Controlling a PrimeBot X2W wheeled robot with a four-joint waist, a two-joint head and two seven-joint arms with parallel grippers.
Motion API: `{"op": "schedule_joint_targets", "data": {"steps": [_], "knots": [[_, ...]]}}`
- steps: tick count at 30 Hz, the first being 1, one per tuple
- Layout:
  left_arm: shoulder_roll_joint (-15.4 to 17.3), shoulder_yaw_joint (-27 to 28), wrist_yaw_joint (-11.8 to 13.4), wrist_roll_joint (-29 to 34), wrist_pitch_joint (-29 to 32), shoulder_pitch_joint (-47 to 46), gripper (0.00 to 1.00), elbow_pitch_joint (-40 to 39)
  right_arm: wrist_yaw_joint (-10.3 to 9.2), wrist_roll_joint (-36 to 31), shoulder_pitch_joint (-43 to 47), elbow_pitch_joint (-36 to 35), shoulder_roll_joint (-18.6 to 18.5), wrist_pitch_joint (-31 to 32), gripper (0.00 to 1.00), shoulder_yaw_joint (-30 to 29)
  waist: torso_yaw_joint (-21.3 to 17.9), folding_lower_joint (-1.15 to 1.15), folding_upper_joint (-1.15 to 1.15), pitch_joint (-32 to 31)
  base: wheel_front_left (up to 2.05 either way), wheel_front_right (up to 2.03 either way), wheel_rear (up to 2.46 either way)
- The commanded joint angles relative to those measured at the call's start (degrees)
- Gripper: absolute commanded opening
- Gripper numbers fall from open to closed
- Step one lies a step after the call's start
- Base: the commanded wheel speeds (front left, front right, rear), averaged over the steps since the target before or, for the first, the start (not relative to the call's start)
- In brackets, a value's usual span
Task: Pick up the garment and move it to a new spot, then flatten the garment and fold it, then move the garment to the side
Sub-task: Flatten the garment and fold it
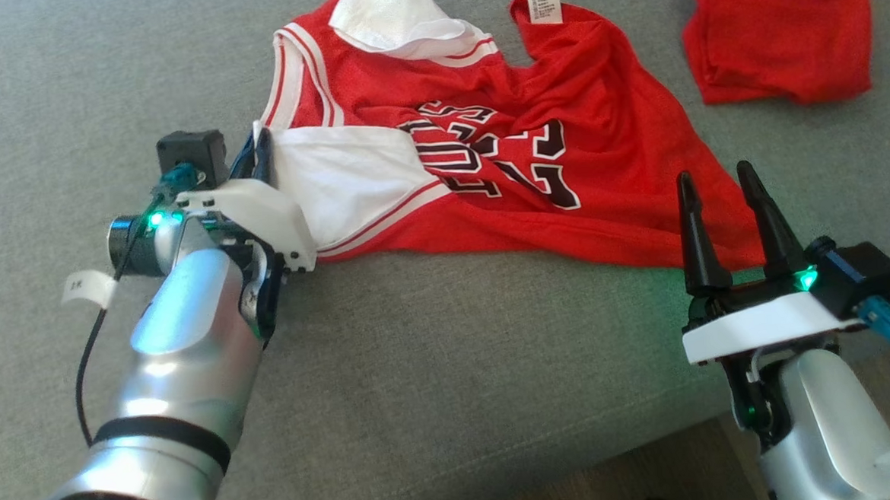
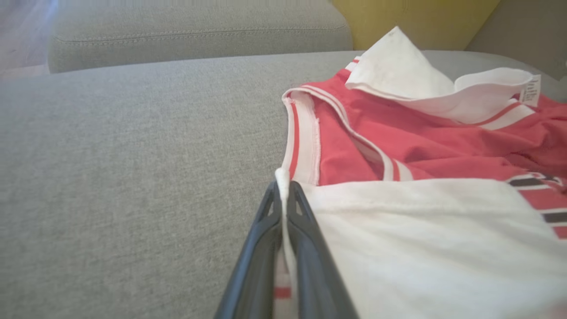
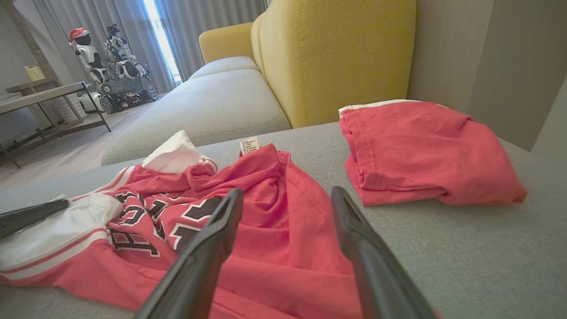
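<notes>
1) R fingers [image 1: 769,221]: mine, spread, empty, near hem of jersey [image 1: 597,105].
2) L fingers [image 2: 259,239]: clenched on its white sleeve edge; jersey crumpled on grey cushion [image 1: 457,341].
3) How: I'd lift slow, R pinches hem too.
4) Far: folded red garment [image 1: 776,27], keep clear.

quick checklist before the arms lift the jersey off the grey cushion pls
1. Is the left gripper shut on the jersey: ok, the white sleeve is pinched between its fingers.
2. How many layers are in that pinch: cannot tell.
3. Is the right gripper open: ok, its fingers stand apart.
4. Does the right gripper have the jersey: not ok, it holds nothing; its fingers are by the near right hem.
5. Is the jersey lying flat: not ok, it is bunched.
6. Is the other red garment apart from the jersey: ok, grey cushion shows between them.
</notes>
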Motion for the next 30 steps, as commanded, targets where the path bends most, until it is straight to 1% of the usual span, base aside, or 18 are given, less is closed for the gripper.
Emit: {"op": "schedule_joint_targets", "data": {"steps": [1, 6, 13, 14, 23, 25, 28, 30], "knots": [[0.97, 1.24, -0.01, 0.66, -0.74, -2.17, 0.0, -2.39, -0.04, -0.13, -1.51, -1.31, 0.36, -0.84, 1.0, 0.76, 0.47, 0.0, 0.0, -0.38, 0.0, 0.0, 0.0], [1.52, 3.11, 0.92, 1.05, -0.75, -1.05, 0.0, -5.54, -0.04, -0.53, -1.48, -1.18, 0.23, -0.66, 1.0, 0.59, 1.77, 0.0, 0.0, -1.3, 0.0, 0.0, 0.0], [3.59, 8.26, 2.47, 1.04, -0.76, -0.04, 0.0, -10.15, -0.04, -1.06, -1.26, -1.79, -0.5, 0.12, 1.0, 0.46, 4.23, 0.0, 0.0, -2.51, 0.0, 0.0, 0.0], [3.59, 8.26, 2.47, 1.04, -0.76, -0.04, 0.0, -10.15, -0.04, -1.06, -1.26, -1.79, -0.5, 0.12, 1.0, 0.46, 4.23, 0.0, 0.0, -2.51, 0.0, 0.0, 0.0], [6.28, 14.23, 3.15, 1.26, -0.76, 5.1, 0.0, -12.35, -0.04, -1.3, -0.33, -2.48, -0.91, 1.02, 1.0, 0.22, 7.76, 0.0, 0.0, -5.22, 0.0, 0.0, 0.0], [6.55, 15.63, 3.58, 1.28, -0.76, 6.76, 0.0, -13.02, -0.04, -1.34, -0.03, -2.58, -0.92, 1.27, 1.0, 0.2, 8.53, 0.0, 0.0, -5.9, 0.0, 0.0, 0.0], [7.07, 17.47, 3.58, 1.44, -0.76, 8.76, 0.0, -13.98, -0.04, -1.44, 0.28, -3.06, -1.01, 1.74, 1.0, 0.15, 9.54, 0.0, 0.0, -6.29, 0.0, 0.0, 0.0], [6.68, 17.99, 3.44, 1.83, -0.76, 10.09, 0.0, -14.5, -0.04, -1.52, 0.54, -3.32, -1.16, 2.03, 1.0, 0.08, 10.16, 0.0, 0.0, -6.59, 0.0, 0.0, 0.0]]}}
